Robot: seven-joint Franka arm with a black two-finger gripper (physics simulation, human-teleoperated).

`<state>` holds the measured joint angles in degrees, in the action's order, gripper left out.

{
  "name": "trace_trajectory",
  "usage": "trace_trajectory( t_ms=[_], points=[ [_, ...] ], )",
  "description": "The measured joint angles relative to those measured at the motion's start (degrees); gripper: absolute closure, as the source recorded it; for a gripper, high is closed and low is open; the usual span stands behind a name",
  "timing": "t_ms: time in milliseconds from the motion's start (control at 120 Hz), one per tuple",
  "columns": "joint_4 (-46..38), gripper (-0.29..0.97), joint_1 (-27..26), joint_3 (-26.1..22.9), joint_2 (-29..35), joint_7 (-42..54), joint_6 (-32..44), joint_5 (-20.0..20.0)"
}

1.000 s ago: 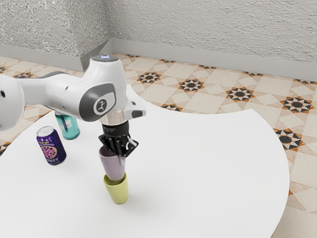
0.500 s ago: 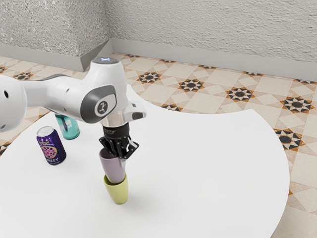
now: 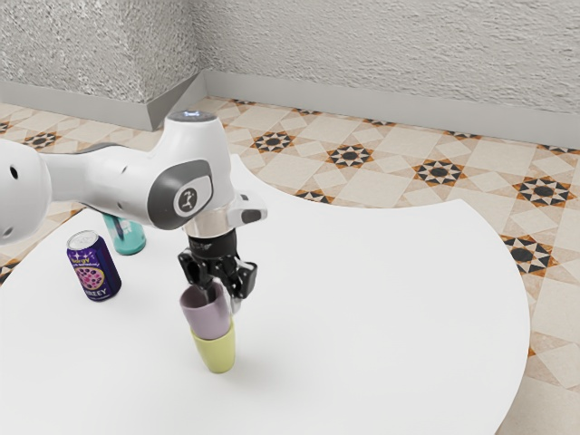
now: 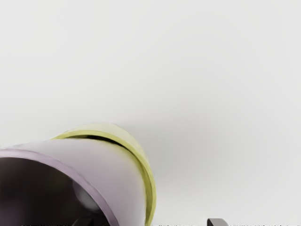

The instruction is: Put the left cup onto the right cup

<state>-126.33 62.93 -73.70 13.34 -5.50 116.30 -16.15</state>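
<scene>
The purple cup point(image 3: 207, 314) is seated upright in the yellow cup point(image 3: 215, 350). The tool point(image 3: 217, 288) is spread wide directly above the yellow cup, at the purple rim.

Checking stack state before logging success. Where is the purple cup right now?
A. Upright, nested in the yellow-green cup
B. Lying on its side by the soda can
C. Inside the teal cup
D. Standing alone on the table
A: the purple cup stands upright with its lower part down inside the yellow-green cup, whose rim rings the purple wall in the wrist view too.
</scene>
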Motion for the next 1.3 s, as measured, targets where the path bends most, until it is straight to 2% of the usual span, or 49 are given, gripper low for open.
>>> trace_trajectory(
  t_ms=[242, 667, 767, 1000, 1300],
  points=[
    [0.9, 0.19, -0.4, 0.4, 0.3, 0.0, -1.6, -0.2],
    [6.6, 0.07, -2.2, 1.4, 0.9, -1.0, -8.1, 0.1],
    [8.3, 0.04, -3.8, 3.3, 0.5, -1.1, -9.3, 0.5],
    [8.9, 0.01, -22.2, 19.8, -1.4, -1.2, -10.5, 4.6],
    [10.7, 0.00, -49.1, 46.0, -5.0, -1.0, -11.0, 12.1]
  ],
)
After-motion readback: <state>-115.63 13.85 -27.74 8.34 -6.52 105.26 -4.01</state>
